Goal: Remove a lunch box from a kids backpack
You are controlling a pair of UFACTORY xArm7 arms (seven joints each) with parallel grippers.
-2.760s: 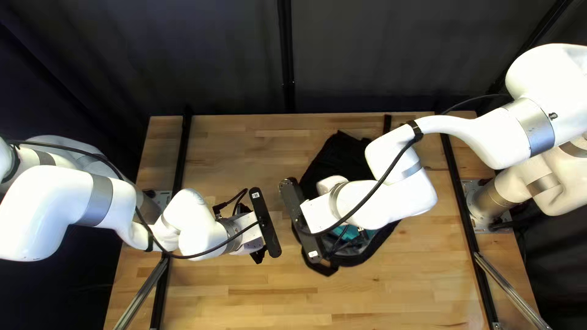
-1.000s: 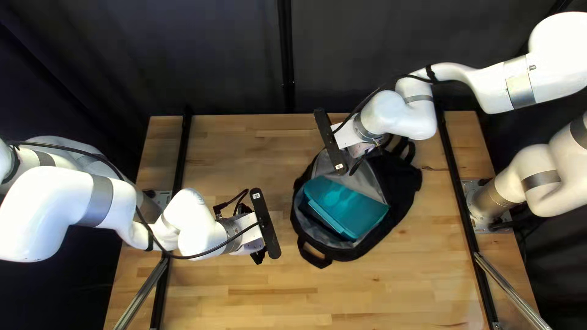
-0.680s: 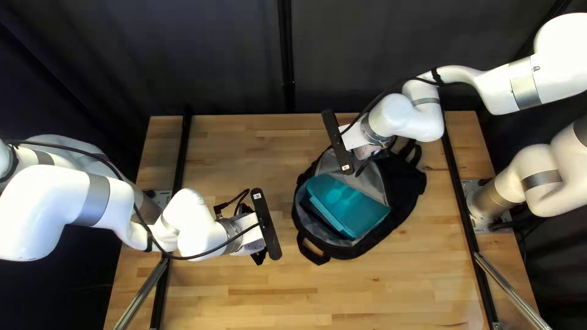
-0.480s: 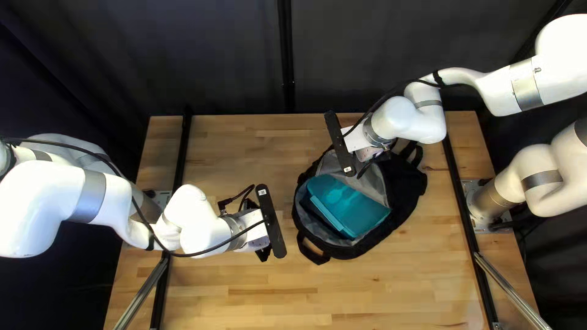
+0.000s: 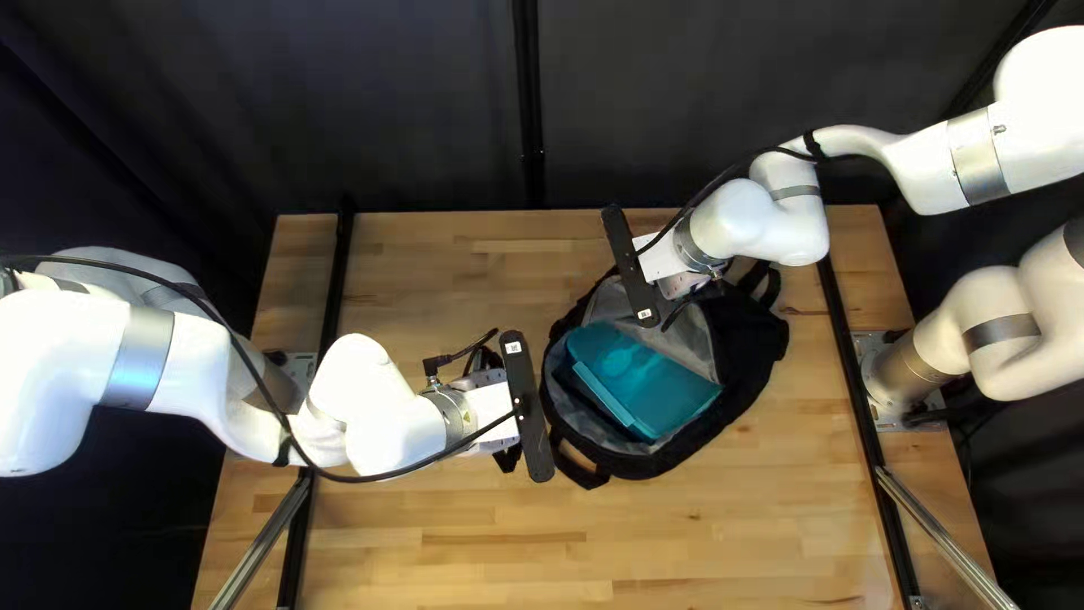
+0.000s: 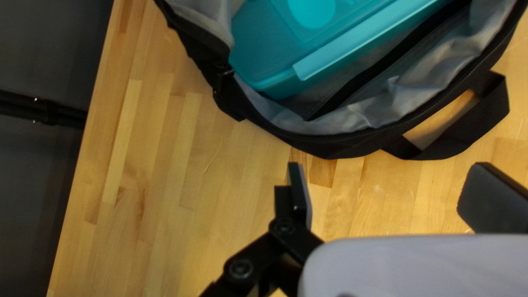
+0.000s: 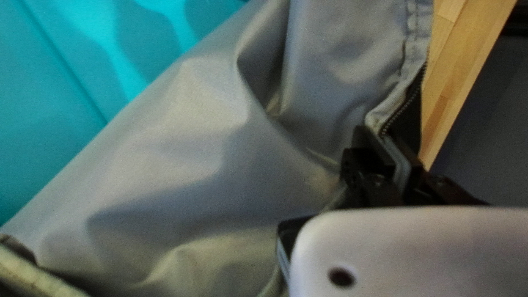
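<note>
The right gripper (image 7: 391, 144) has its jaws clamped on the edge of the bag (image 5: 745, 339), by the zip (image 7: 404, 107). The left gripper (image 6: 394, 179) has its jaws wide apart, with only table (image 6: 181, 165) seen beyond the gap between them.

Just ahead of the left jaws runs the bag's rim (image 6: 324, 147), with the handle (image 6: 473, 137) sticking out ahead of one finger. Past the rim comes a dark-edged divider (image 6: 385, 66), then the box (image 6: 264, 44), inside the bag and held by neither gripper. From the right jaws, the grey lining (image 7: 181, 143) spreads first and the box lies beyond it.

The next move is likely the left jaws going over the rim to the box. Too low a path could snag the rim or handle and shove the bag. A finger set down on the wrong side of the divider might pinch cloth with the box, so the bag would come up too. The box looks smooth and broad; a shallow bite could slip, and pulling by the lid's lip might pop it. If the right jaws lost their thin fold of edge, the lining could sag over the box.
</note>
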